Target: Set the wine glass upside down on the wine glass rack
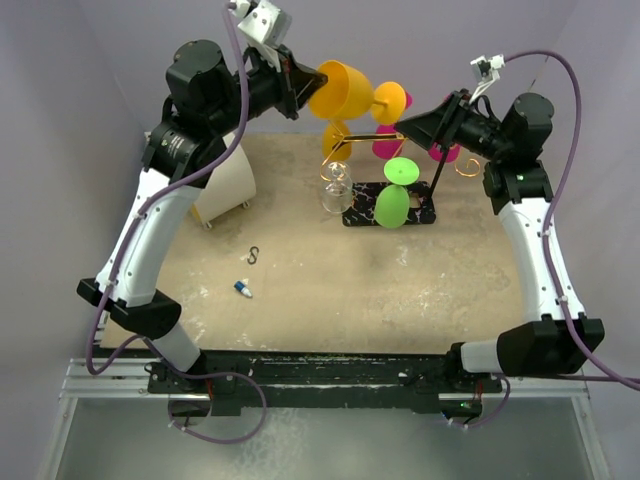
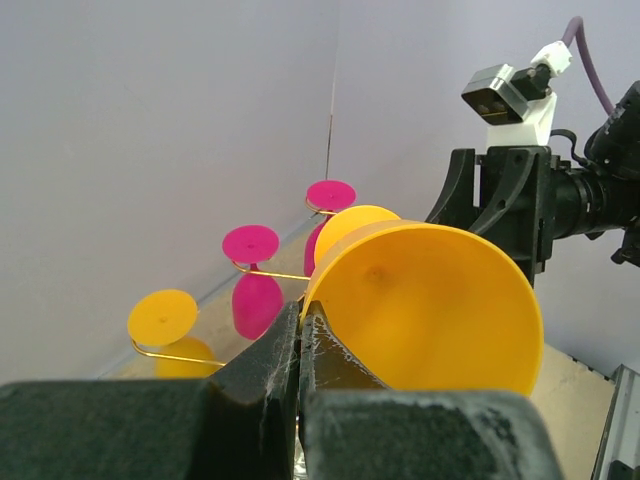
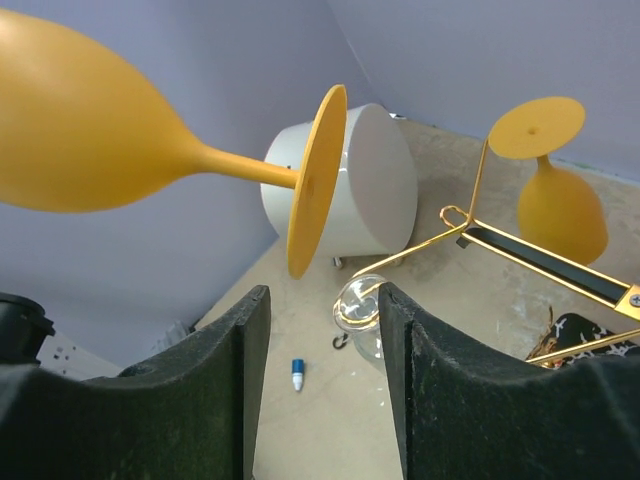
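**Overhead view.** My left pincer [image 1: 303,87] is fully closed on the rim of the orange wine glass [image 1: 345,88]. It holds the glass in the air, lying on its side above the far edge of the table [image 1: 330,300]. The bowl is at my fingers and the foot [image 1: 390,98] points toward my right arm. My right pincer [image 1: 407,122] hangs just beside that foot with its jaws apart and nothing in them.

The wine glass rack [image 1: 425,213] stands on the table below and a little nearer than the held glass. From its gold wire hang a second orange glass [image 1: 335,135], two pink glasses [image 1: 388,142], a green glass [image 1: 393,205] and a clear glass [image 1: 335,187], all upside down. A white cylinder [image 1: 225,185] stands to the left. A small hook [image 1: 254,255] and a small blue-and-white object [image 1: 243,289] lie nearer the arm bases.

**Left wrist view.** My closed fingers [image 2: 275,360] pinch the wall of the bowl [image 2: 430,310].

**Right wrist view.** The foot [image 3: 315,180] stands edge-on just past my two parted fingers [image 3: 210,380]. I cannot tell whether it lies between the tips or touches either one.
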You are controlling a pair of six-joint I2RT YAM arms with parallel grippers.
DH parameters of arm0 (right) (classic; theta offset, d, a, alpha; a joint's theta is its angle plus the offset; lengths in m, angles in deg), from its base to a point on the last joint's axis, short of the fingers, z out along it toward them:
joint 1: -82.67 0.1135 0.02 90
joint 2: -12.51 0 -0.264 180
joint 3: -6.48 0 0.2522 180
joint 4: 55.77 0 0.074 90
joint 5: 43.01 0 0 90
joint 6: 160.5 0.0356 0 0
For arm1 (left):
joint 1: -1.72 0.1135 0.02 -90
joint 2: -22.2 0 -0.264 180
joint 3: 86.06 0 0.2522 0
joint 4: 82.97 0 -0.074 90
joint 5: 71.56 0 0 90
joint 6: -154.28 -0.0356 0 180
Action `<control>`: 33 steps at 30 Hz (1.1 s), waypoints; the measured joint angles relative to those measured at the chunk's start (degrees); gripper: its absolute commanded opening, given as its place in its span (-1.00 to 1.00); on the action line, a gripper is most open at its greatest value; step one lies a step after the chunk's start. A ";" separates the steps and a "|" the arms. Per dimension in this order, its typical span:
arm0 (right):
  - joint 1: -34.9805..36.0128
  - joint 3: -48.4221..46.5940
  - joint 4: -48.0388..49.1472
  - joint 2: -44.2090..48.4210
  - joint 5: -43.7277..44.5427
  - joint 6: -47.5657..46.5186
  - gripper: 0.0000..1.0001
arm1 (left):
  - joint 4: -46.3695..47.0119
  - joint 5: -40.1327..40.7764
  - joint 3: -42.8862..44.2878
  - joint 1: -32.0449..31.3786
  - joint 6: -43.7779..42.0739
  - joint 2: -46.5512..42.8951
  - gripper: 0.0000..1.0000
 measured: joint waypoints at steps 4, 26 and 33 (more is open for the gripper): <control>0.28 0.00 0.50 -1.03 0.00 2.01 -0.04 | 0.37 -0.17 -0.74 -0.50 -0.02 0.11 -1.00; 0.33 -0.26 -1.22 -1.11 4.11 4.68 -0.45 | 0.52 1.64 -1.62 -3.85 -4.44 1.95 -1.00; 0.33 -1.01 -3.74 -1.11 6.47 3.37 -0.87 | 0.46 2.99 -1.53 -4.39 -5.75 2.19 -1.00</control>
